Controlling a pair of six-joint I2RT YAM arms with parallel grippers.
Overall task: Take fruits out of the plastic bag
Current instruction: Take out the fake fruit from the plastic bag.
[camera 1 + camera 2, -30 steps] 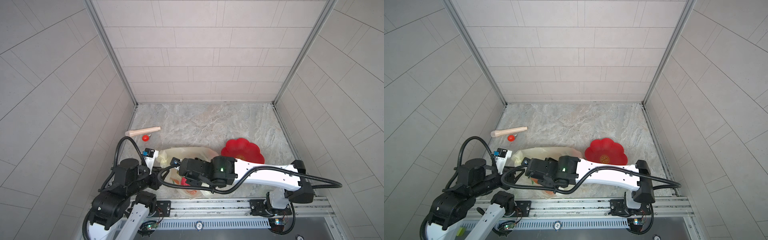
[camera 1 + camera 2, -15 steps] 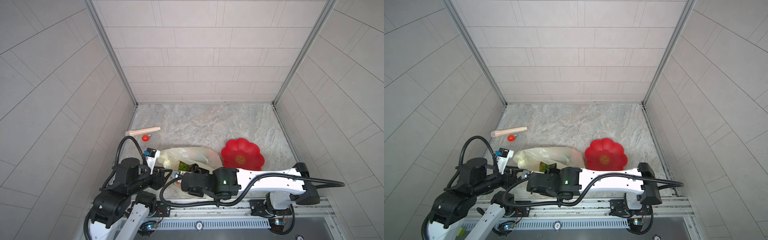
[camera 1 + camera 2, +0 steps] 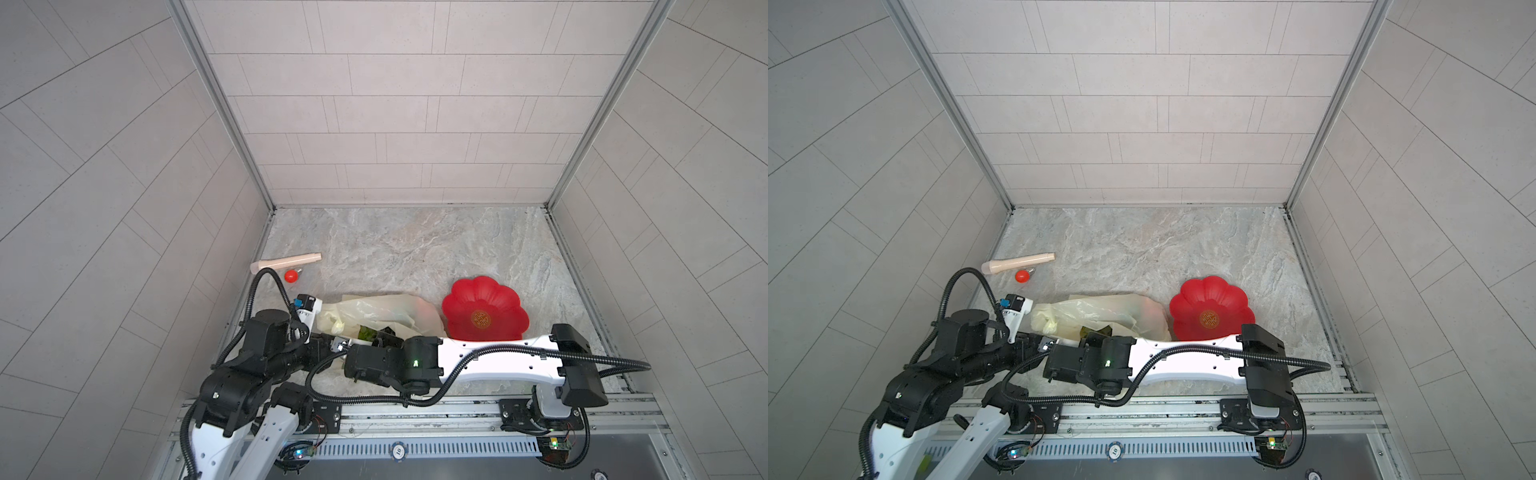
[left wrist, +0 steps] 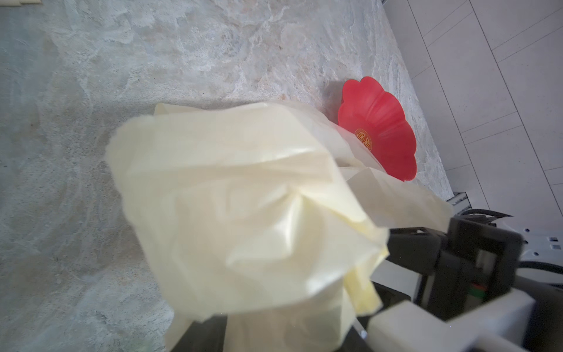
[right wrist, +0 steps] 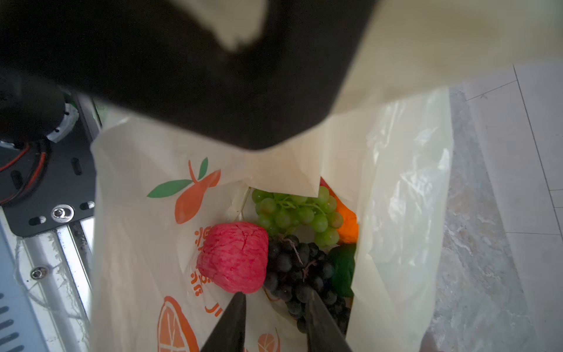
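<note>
The pale-yellow plastic bag [image 3: 386, 309] [image 3: 1100, 311] lies at the front left of the table, its mouth held up. My left gripper [image 5: 213, 76] is shut on the bag's rim, and bunched plastic [image 4: 243, 198] covers its jaws in the left wrist view. My right gripper [image 5: 275, 294] is open just inside the mouth, with nothing between its fingers. Before its tips lie the fruits: a pink wrinkly fruit [image 5: 234, 256], a dark purple grape bunch [image 5: 300, 271], a green grape bunch [image 5: 295, 213], an orange [image 5: 347, 227] and a green oval fruit [image 5: 342, 268].
A red flower-shaped plate [image 3: 484, 309] [image 3: 1210, 309] [image 4: 377, 131] sits right of the bag, touching it. A wooden stick [image 3: 286, 262] [image 3: 1019, 263] and a small red ball [image 3: 291, 275] lie near the left wall. The metal rail [image 3: 415, 409] runs along the front edge.
My right arm has drawn back toward the front edge, uncovering the bag's mouth, where green fruit now shows. The left arm has shifted a little to the right, still holding the bag.
</note>
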